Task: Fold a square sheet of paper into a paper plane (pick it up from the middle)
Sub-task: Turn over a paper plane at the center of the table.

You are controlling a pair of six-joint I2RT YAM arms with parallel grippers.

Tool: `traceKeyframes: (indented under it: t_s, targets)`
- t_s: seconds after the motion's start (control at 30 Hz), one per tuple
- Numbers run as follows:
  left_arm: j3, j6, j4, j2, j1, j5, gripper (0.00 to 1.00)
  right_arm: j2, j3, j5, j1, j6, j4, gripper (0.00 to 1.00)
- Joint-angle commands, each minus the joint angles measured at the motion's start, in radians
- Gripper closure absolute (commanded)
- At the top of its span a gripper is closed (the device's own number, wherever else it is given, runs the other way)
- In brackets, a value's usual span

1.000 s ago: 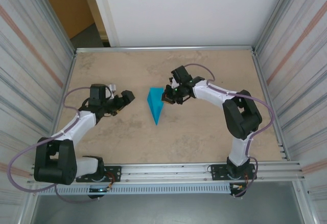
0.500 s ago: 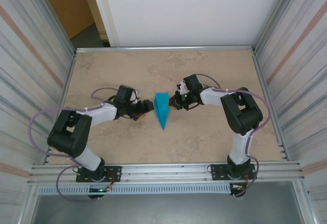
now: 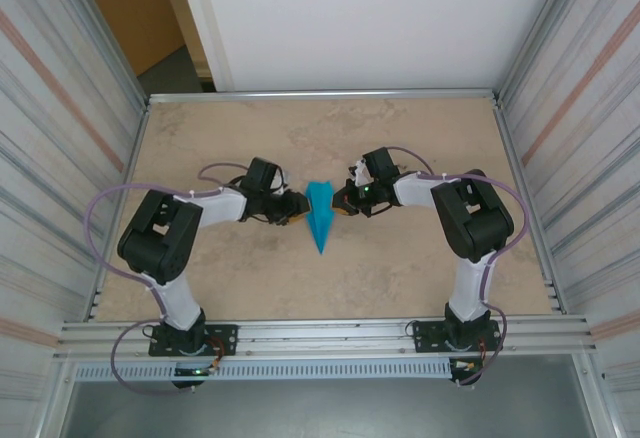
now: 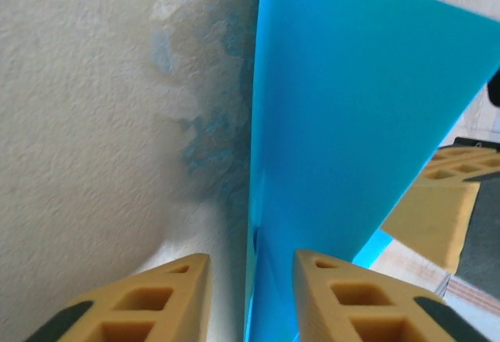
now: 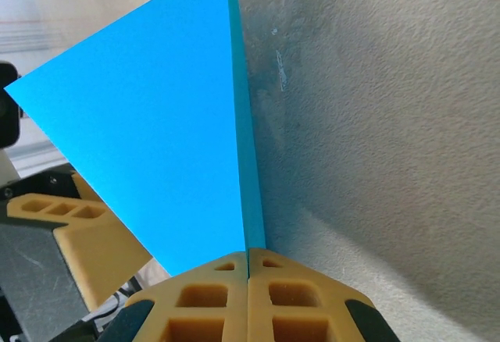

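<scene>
The teal-blue paper plane (image 3: 320, 216) is a narrow folded dart standing on edge at the table's middle, its point toward the near edge. My right gripper (image 3: 343, 201) is shut on its right side; in the right wrist view the fingers (image 5: 248, 260) press together on the folded edge of the paper plane (image 5: 156, 139). My left gripper (image 3: 298, 206) meets the dart from the left. It stands open in the left wrist view (image 4: 251, 279), with the paper plane's (image 4: 351, 123) crease running between the two fingers, apart from both.
The beige tabletop (image 3: 400, 268) is walled by striped, curtain-like sheets (image 3: 60, 158) on both sides, with a metal rail (image 3: 330, 333) along the near edge. A yellow finger of the other gripper (image 4: 433, 209) shows behind the paper.
My left arm has swung right until its open fingers straddle the paper's left edge. The right gripper, shut on the paper, shifted it slightly right and nearer; the dart looks narrower.
</scene>
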Motion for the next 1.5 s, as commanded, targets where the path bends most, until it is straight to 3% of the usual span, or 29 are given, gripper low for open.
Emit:
traceKeyframes:
  t_s: [0.0,0.13,0.23,0.67,1.03,1.47]
  targets:
    - [0.062,0.029,-0.046,0.037,-0.005,0.021,0.76,0.019,-0.005,-0.023,-0.008,-0.027,0.017,1.00]
    - [0.115,0.054,-0.113,0.060,-0.003,-0.013,0.94,-0.008,-0.011,-0.022,-0.026,-0.013,0.032,1.00]
    - [0.111,0.064,-0.130,0.028,0.001,-0.055,0.97,-0.038,-0.021,-0.015,-0.045,-0.009,0.037,1.00]
    - [-0.002,0.043,-0.103,-0.061,0.020,-0.112,0.96,-0.006,-0.020,-0.019,-0.062,-0.022,0.037,1.00]
    - [0.074,0.133,-0.195,0.008,0.020,-0.096,0.89,0.051,-0.003,-0.015,-0.062,-0.093,-0.034,0.87]
    - [0.142,0.194,-0.312,0.036,0.020,-0.170,0.85,0.081,0.023,0.001,-0.060,-0.132,-0.091,0.95]
